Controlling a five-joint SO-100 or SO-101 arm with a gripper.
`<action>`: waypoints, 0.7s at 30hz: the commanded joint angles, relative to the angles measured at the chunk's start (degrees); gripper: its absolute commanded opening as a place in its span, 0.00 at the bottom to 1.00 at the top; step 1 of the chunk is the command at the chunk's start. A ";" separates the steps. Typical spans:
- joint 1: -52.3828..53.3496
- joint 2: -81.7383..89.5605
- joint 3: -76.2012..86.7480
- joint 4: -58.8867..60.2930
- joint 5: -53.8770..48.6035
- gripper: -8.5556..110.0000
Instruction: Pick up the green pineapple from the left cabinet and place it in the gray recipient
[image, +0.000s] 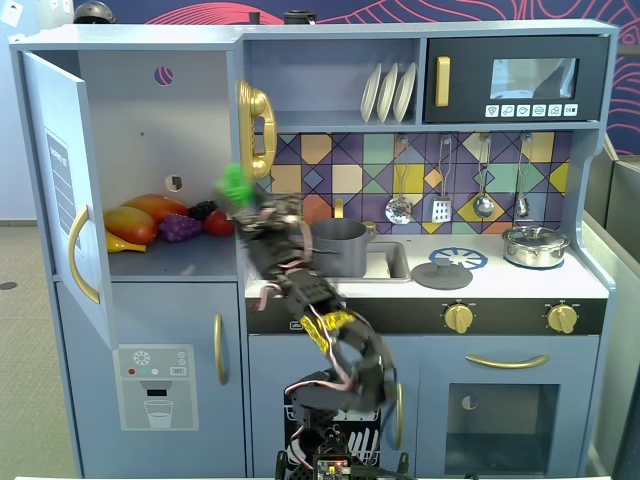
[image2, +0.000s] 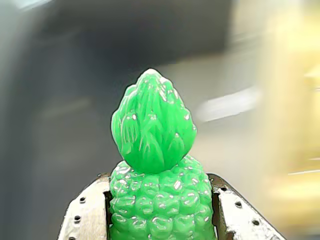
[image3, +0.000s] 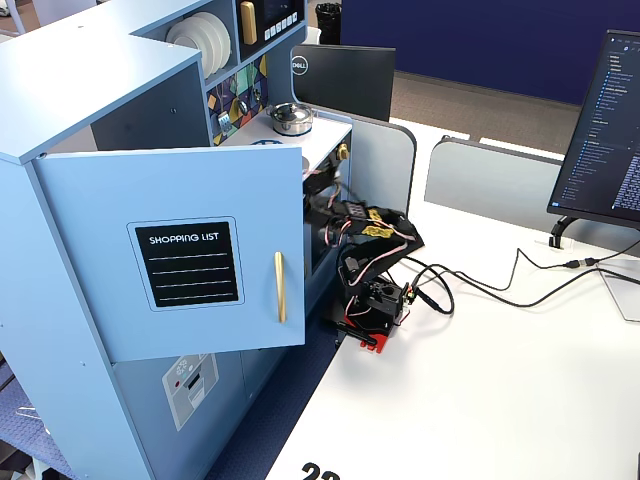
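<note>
My gripper (image2: 159, 202) is shut on the green pineapple (image2: 155, 170), its two jaws pressed against the bumpy body and the leafy top pointing away. In a fixed view the green pineapple (image: 234, 184) is held in the air at the right front edge of the open left cabinet (image: 140, 130), above shelf level, with the gripper (image: 247, 207) just below it. The gray recipient (image: 338, 246) stands in the sink to the right of the gripper, open and empty as far as I can see. In the side fixed view the cabinet door (image3: 190, 250) hides gripper and pineapple.
Orange, yellow, purple and red toy fruits (image: 160, 222) lie on the cabinet shelf. The open door (image: 62, 180) swings out at the left. A gold phone (image: 256, 128) hangs on the partition above the gripper. A gray lid (image: 441, 273) and a shiny lidded pot (image: 535, 246) sit on the counter.
</note>
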 joint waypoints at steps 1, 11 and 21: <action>12.66 7.91 -0.35 4.04 5.01 0.07; 35.51 -4.48 -11.51 24.87 11.87 0.07; 35.33 -29.44 -27.51 31.99 7.47 0.07</action>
